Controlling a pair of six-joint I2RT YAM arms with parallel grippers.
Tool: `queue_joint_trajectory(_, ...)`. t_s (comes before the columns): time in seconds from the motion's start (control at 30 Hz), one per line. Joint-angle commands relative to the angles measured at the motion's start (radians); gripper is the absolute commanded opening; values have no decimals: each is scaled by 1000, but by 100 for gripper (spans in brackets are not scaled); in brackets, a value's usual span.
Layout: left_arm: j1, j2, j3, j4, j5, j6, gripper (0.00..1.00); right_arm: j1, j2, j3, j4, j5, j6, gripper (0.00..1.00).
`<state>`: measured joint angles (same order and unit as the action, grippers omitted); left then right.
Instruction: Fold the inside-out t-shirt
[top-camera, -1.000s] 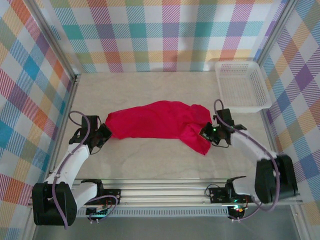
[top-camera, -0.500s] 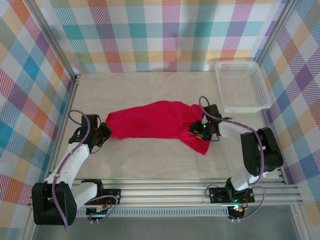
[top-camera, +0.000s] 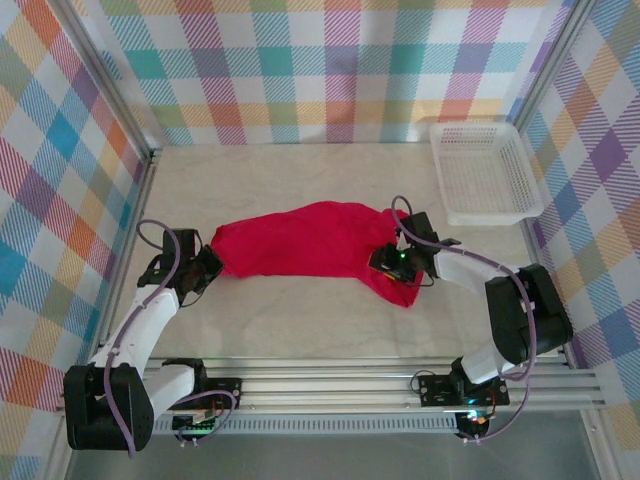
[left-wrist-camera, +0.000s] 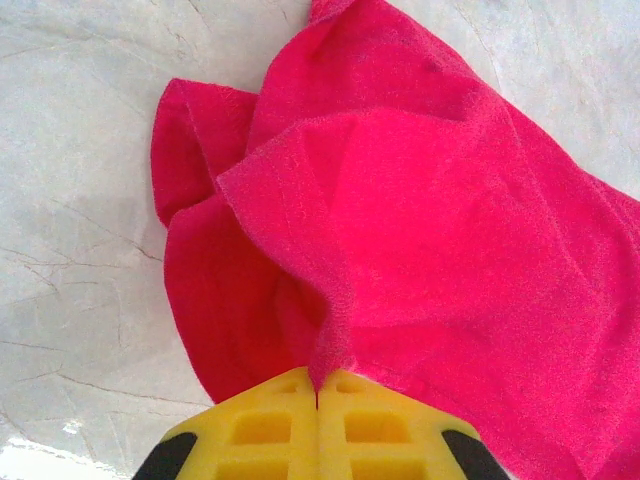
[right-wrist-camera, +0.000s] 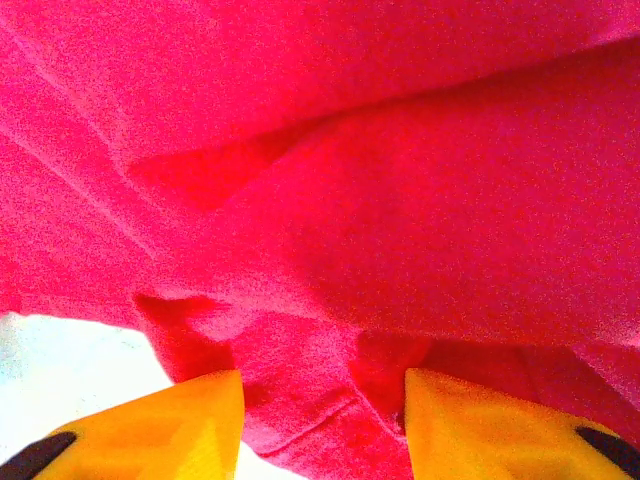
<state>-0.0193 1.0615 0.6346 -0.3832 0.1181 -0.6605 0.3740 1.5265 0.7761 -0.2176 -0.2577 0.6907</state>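
Observation:
The inside-out t-shirt (top-camera: 310, 240) is a bright red bunched strip lying left to right across the middle of the table. My left gripper (top-camera: 205, 268) is at its left end, and in the left wrist view the yellow fingers (left-wrist-camera: 260, 425) are shut on a pinched fold of the t-shirt (left-wrist-camera: 420, 220). My right gripper (top-camera: 395, 262) sits over the shirt's right end. Its yellow fingers (right-wrist-camera: 170, 425) stand open just above the t-shirt (right-wrist-camera: 350, 180), with a hem seam lying loose between them.
A white mesh basket (top-camera: 470, 125) stands at the back right corner. Checked walls close the table on the left, back and right. An aluminium rail (top-camera: 330, 385) runs along the near edge. Bare tabletop (top-camera: 300, 320) lies in front of the shirt.
My right gripper has opened and moved left, further onto the shirt's right end. The left gripper keeps its grip and has not moved.

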Motion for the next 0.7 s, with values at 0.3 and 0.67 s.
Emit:
queue_joint_trajectory(0.3, -12, -6, 39, -8, -9, 32, 0, 48, 74, -20, 44, 1, -117, 27)
queue_joint_trajectory(0.67, -12, 16, 70, -33, -47, 48, 0, 142, -257, 23, -234, 95, -154, 0)
